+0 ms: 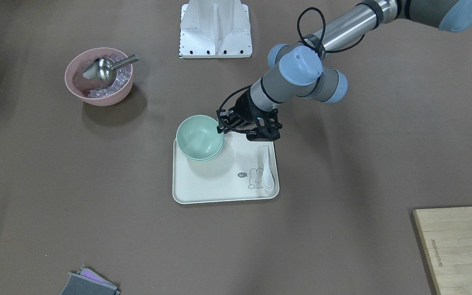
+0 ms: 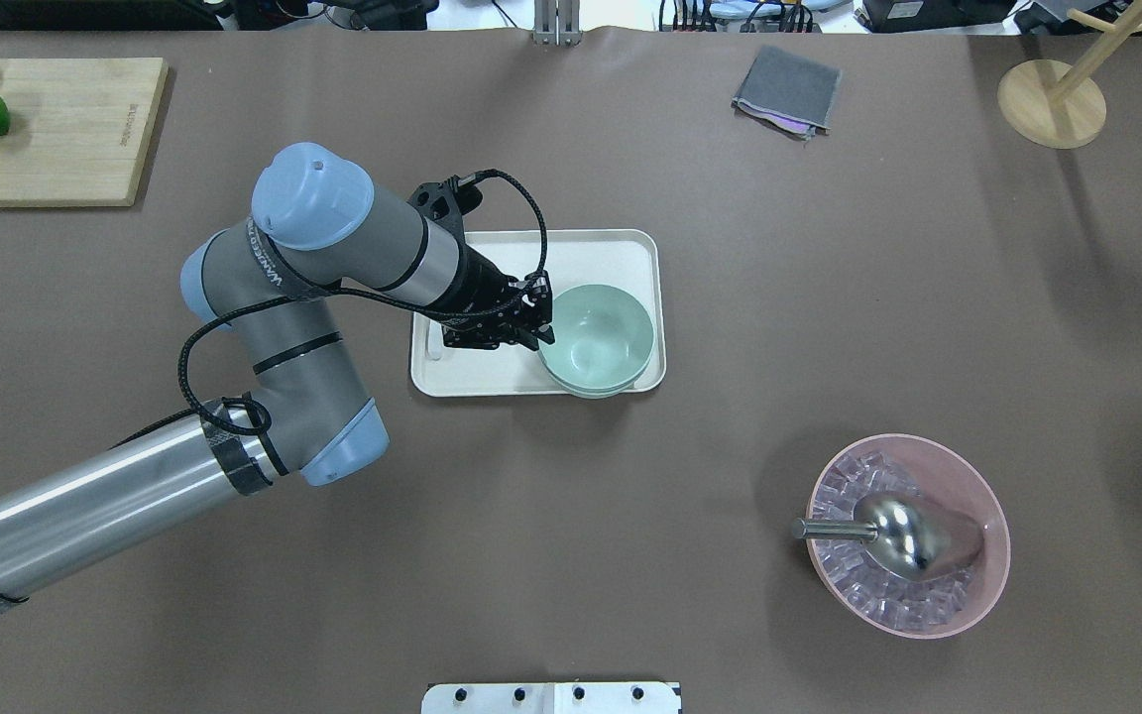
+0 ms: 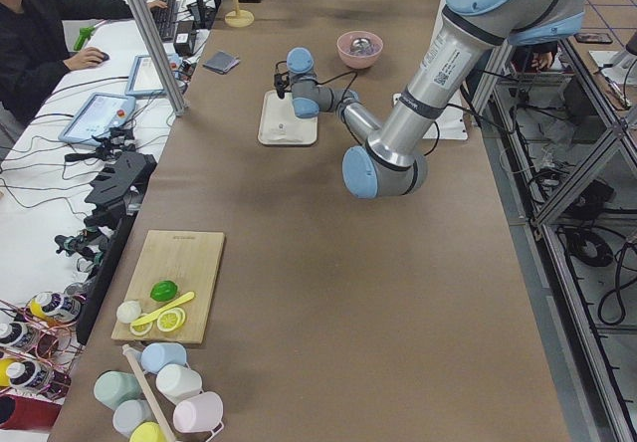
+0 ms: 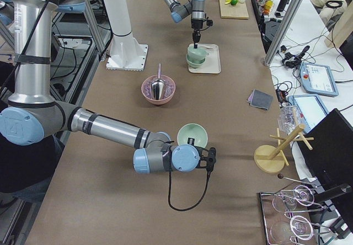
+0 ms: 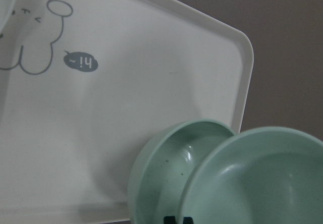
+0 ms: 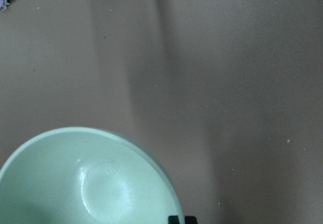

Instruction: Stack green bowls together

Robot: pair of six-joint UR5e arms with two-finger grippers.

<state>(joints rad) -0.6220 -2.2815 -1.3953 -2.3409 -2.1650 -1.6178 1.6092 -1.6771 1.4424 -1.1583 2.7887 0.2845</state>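
Left arm (image 2: 333, 248): grey joints, pale-blue caps, bare aluminium tube, black left gripper (image 2: 543, 332). Black cable (image 2: 179, 362) loops along it. Right arm (image 4: 110, 129) looks alike.

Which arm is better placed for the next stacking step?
Left. The left tool grips the upper green bowl by its rim over the lower green bowl on the tray, so it probably only needs to lower and release. The right tool holds the third green bowl far from the tray.

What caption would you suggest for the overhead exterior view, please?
Left gripper holds a green bowl over a second bowl on the tray.
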